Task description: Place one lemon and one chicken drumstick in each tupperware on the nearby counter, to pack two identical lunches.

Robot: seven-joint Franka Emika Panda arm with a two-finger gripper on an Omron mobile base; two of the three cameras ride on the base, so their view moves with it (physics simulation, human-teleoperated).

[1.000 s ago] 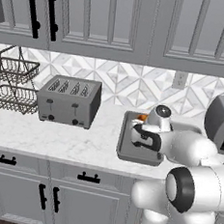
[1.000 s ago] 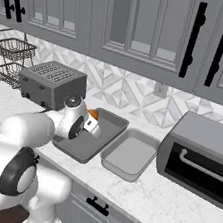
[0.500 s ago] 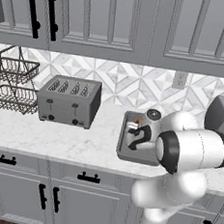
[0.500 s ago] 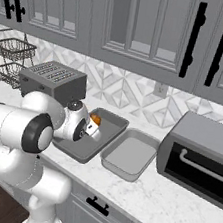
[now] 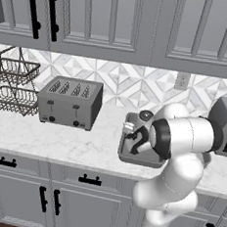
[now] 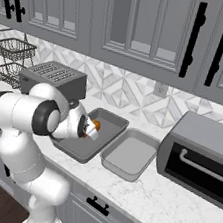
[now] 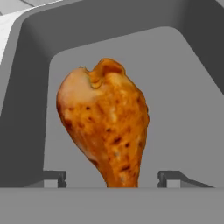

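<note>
Left to right along the counter (image 5: pixel 59 139): wire basket rack (image 5: pixel 12 86), toaster (image 5: pixel 70 101), tupperware (image 6: pixel 85 147) holding the chicken drumstick (image 7: pixel 105 124) between parted fingertips of the gripper (image 7: pixel 111 177), empty tupperware (image 6: pixel 129 156), toaster oven (image 6: pixel 200 154).

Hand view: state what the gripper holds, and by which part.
Nothing is held: the gripper stands open, fingertips apart from the chicken drumstick in the tupperware.

White arm (image 5: pixel 181 141), dark joints
</note>
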